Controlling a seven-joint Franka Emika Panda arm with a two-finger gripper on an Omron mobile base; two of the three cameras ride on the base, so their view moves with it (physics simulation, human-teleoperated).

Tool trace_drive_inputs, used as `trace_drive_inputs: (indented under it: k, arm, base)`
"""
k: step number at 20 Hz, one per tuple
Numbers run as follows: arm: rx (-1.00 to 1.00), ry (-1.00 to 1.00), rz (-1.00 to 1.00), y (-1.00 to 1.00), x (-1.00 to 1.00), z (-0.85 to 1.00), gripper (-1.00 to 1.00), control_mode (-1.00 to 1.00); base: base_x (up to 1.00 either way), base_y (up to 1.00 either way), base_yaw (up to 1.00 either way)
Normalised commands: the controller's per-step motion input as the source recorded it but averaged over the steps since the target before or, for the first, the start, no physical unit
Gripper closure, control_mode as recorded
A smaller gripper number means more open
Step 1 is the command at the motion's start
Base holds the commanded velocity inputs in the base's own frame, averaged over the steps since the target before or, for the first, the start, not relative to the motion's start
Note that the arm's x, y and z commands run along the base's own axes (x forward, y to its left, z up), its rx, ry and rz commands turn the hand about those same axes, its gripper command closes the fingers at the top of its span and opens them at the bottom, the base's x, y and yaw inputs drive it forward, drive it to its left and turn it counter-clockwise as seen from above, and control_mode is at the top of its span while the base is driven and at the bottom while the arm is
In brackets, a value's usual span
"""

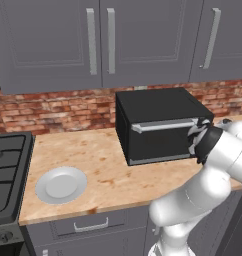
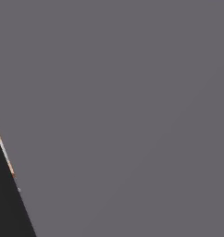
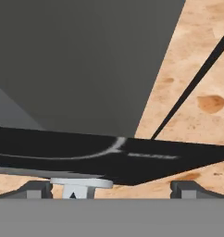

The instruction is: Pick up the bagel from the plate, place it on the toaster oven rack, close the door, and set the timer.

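Observation:
The black toaster oven (image 1: 158, 107) stands on the counter, and its door (image 1: 160, 142) looks shut against the front, silver bar handle (image 1: 163, 125) across the top. My gripper (image 1: 195, 138) is at the right end of the oven's front. In the hand view its fingertips (image 3: 38, 189) stand wide apart and the gripper (image 3: 113, 189) is open, empty, close over a black surface (image 3: 109, 157), with a small pale round part (image 3: 81, 183) between the tips. The light-grey plate (image 1: 61, 184) lies bare at the counter's left. The bagel and the toaster oven rack are hidden.
A black stove (image 1: 8, 170) borders the wooden counter (image 1: 93, 150) on the left. Grey wall cabinets (image 1: 100, 40) hang above a brick backsplash (image 1: 58, 110). A drawer front (image 1: 90, 225) runs below the counter edge. A flat grey panel (image 2: 132, 115) sits close before the right base camera.

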Motion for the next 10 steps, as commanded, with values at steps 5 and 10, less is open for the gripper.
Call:
trace_drive_inputs:
  k: [5,10]
  arm:
    - [0.00,0.00,0.00,0.00,0.20,-0.04,-1.00,-1.00]
    - [0.00,0.01,0.00,0.00,0.27,-0.17,-1.00,-1.00]
  base:
    - [0.00,0.00,0.00]
    - [0.00,0.00,0.00]
